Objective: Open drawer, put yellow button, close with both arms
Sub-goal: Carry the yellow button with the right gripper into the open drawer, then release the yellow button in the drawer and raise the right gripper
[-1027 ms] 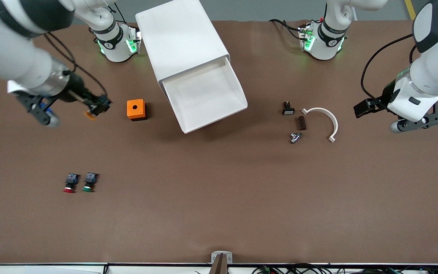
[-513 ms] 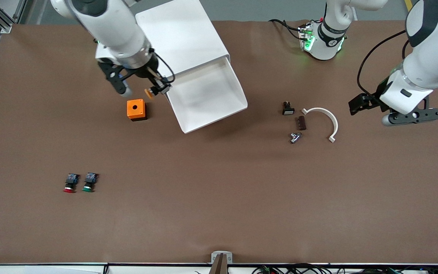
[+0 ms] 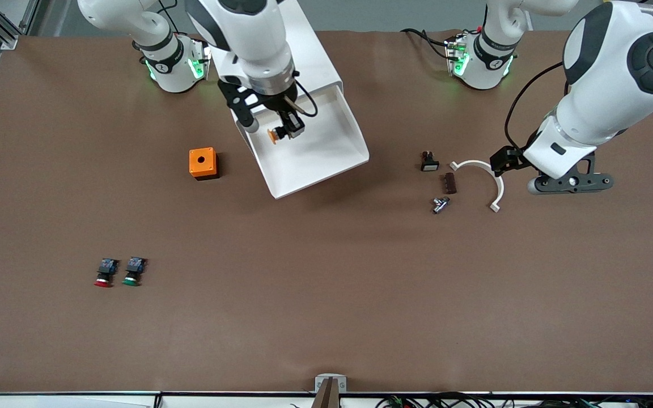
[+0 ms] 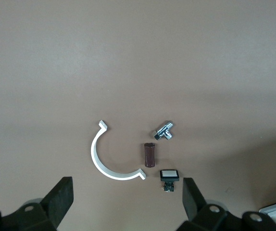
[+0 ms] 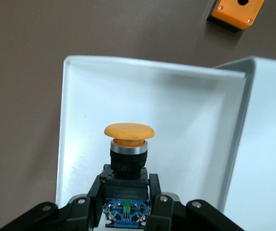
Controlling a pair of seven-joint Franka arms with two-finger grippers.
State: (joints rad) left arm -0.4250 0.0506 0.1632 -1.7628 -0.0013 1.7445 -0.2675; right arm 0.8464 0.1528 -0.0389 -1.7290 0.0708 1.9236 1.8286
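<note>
The drawer (image 3: 326,153) lies open from above; only its low walls and the cabinet (image 3: 272,56) hem it.

left pincer (image 4: 126,204) fingertips in view — cabinet (image 3: 270,62) top cut off

We see the cabinet (image 3: 272,56) at top centre of the front view, its drawer (image 3: 326,153) pulled out below it. The cube (image 3: 202,163) sits beside the drawer, toward the right arm's end. Two buttons (image 3: 118,272) lie together at lower left. A curved bracket (image 3: 488,175) and small parts (image 3: 441,181) cluster at centre right.
</note>
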